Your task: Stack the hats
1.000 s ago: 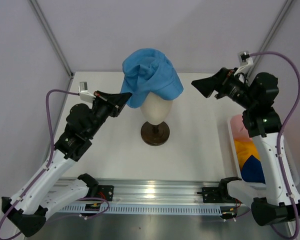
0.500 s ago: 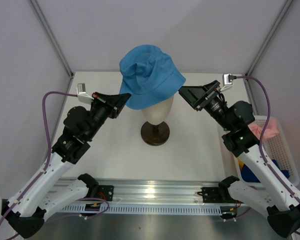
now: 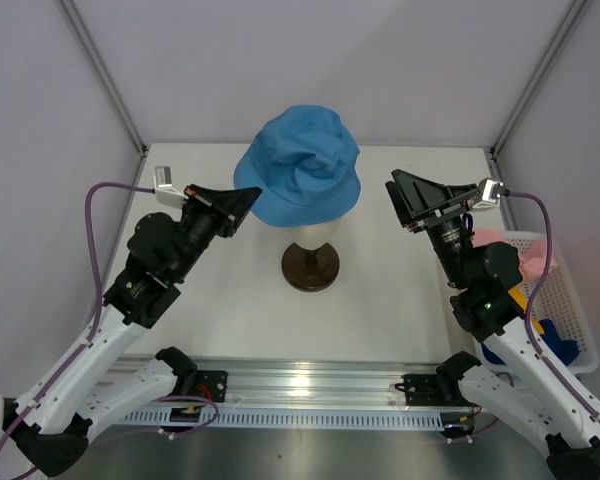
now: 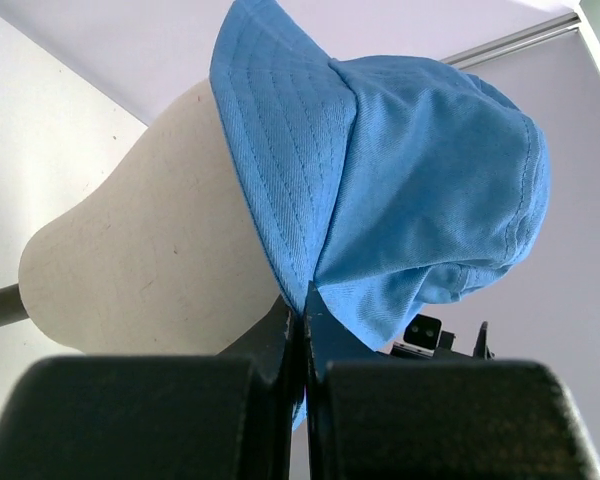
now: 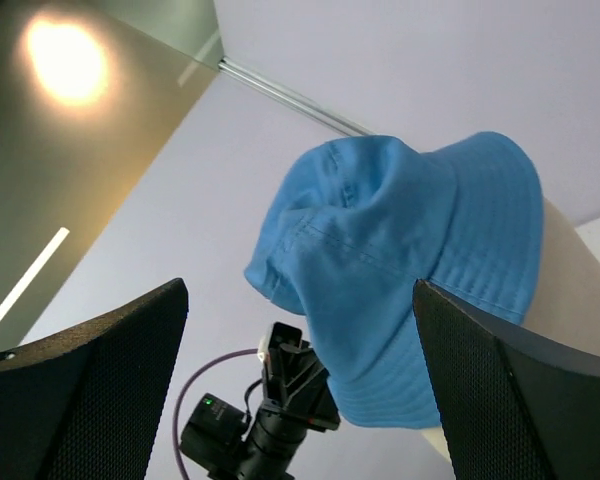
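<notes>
Right tool (image 3: 401,203) withdrawn, left tool (image 4: 302,308) pinching blue hat (image 3: 305,178), basket (image 3: 573,300): pink hat (image 3: 528,262)

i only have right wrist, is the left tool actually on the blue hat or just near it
observer: on it. the left wrist view shows the left tool shut on the hat at its brim edge.
operator: ok, where are the other hats
observer: the top view shows a basket at far right with pink fabric and dark blue fabric in it.
operator: what holds the form up
observer: the form stands upright on a round dark base between the arms.
</notes>
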You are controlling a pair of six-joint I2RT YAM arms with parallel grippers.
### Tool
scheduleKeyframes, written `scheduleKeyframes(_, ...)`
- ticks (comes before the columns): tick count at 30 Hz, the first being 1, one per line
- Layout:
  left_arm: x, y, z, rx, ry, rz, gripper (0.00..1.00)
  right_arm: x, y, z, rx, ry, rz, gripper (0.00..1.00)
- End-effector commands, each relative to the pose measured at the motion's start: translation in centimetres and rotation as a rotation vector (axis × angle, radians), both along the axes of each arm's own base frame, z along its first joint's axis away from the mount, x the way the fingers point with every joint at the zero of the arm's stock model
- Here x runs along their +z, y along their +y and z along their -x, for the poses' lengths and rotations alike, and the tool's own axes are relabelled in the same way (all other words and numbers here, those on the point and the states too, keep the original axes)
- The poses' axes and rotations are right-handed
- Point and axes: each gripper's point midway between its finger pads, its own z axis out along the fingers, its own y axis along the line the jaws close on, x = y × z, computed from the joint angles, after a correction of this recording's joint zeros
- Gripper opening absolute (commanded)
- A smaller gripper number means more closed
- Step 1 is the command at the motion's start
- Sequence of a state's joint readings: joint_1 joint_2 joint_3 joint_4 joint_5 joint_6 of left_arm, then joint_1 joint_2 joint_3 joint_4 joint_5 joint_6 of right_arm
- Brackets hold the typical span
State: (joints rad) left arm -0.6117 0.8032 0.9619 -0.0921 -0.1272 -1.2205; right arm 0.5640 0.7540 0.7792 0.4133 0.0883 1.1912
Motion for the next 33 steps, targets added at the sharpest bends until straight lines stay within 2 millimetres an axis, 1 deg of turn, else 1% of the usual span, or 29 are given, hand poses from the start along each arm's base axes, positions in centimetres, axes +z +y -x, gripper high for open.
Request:
scheduleKeyframes(1,1.6,-0.3,0.5,-0.024,-0.049,0.004,0.01,2.5,-0.1,0.2,0.003,-0.044,-0.095,0.96)
scheduleKeyframes(2,1.7,-0.3,0.5,-0.024,-0.051,0.007,0.01,2.2,0.7,-0.4,0.017,-0.031,-0.082,0.96)
scheduleKeyframes(4,1.6,-0.3,0.4,-0.021,-0.046,0.001,0.01,2.1,2.0,-0.6,0.047,-0.022,-0.049,0.96)
scheduleKeyframes(6,1.2,0.1,0.2,0.006,-0.030,-0.003,0.01,1.3,2.6,-1.5,0.022,0.001,0.026,0.96)
scheduleKeyframes(7,0.4,0.4,0.0,0.025,-0.006,-0.013,0.01,0.8,2.3,-2.0,-0.014,0.018,0.049,0.96)
scheduleKeyframes(8,0.4,0.9,-0.1,0.048,-0.005,-0.016,0.01,-0.1,2.1,-2.5,-0.040,0.051,0.089,0.96)
scheduleKeyframes(9,0.4,1.6,-0.3,0.088,-0.007,-0.020,0.01,-0.3,1.6,-2.6,-0.076,0.046,0.125,0.96)
scheduleKeyframes(10,0.4,1.9,-0.4,0.104,-0.005,-0.030,0.01,-1.2,1.2,-2.9,-0.105,0.069,0.155,0.96)
scheduleKeyframes(11,0.4,2.1,-0.5,0.115,-0.006,-0.033,0.01,-1.5,0.8,-3.0,-0.125,0.077,0.174,0.96)
scheduleKeyframes(14,0.7,2.0,-0.6,0.114,-0.013,-0.034,0.01,-2.6,0.0,-2.8,-0.151,0.105,0.190,0.95)
scheduleKeyframes(15,0.4,1.6,-0.8,0.103,-0.005,-0.037,0.01,-3.5,0.1,-2.9,-0.147,0.121,0.183,0.94)
scheduleKeyframes(17,-0.1,0.8,-0.9,0.072,0.014,-0.034,0.01,-3.4,0.3,-2.8,-0.130,0.111,0.153,0.93)
scheduleKeyframes(18,-0.4,0.5,-1.0,0.059,0.023,-0.034,0.01,-3.8,0.7,-2.8,-0.110,0.116,0.150,0.91)
scheduleKeyframes(19,-0.8,0.1,-1.2,0.051,0.036,-0.031,0.01,-3.6,1.0,-2.9,-0.095,0.114,0.139,0.91)
scheduleKeyframes(20,-1.2,-0.2,-1.2,0.035,0.045,-0.031,0.01,-4.2,1.6,-3.5,-0.085,0.130,0.150,0.90)
scheduleKeyframes(22,-1.6,-0.5,-1.3,0.027,0.055,-0.020,0.01,-4.0,2.6,-3.7,-0.048,0.125,0.149,0.90)
scheduleKeyframes(23,-1.7,-0.6,-1.3,0.024,0.057,-0.018,0.01,-4.6,3.2,-4.2,-0.038,0.139,0.159,0.90)
scheduleKeyframes(24,-1.9,-0.6,-1.3,0.024,0.060,-0.018,0.01,-4.7,3.5,-4.3,-0.023,0.141,0.162,0.89)
scheduleKeyframes(26,-1.8,-0.5,-1.2,0.024,0.057,-0.016,0.01,-5.2,3.8,-4.7,-0.023,0.153,0.176,0.87)
scheduleKeyframes(29,-1.7,-0.4,-1.1,0.026,0.051,-0.026,0.01,-5.5,3.6,-4.9,-0.045,0.161,0.187,0.85)
scheduleKeyframes(30,-1.5,-0.4,-1.1,0.026,0.046,-0.025,0.01,-5.2,3.4,-4.8,-0.050,0.154,0.182,0.81)
scheduleKeyframes(32,-1.7,-0.4,-1.2,0.026,0.049,-0.029,0.01,-4.4,3.3,-4.7,-0.053,0.128,0.170,0.75)
scheduleKeyframes(33,-1.9,-0.5,-1.2,0.023,0.053,-0.032,0.01,-4.2,3.4,-4.7,-0.053,0.122,0.169,0.67)
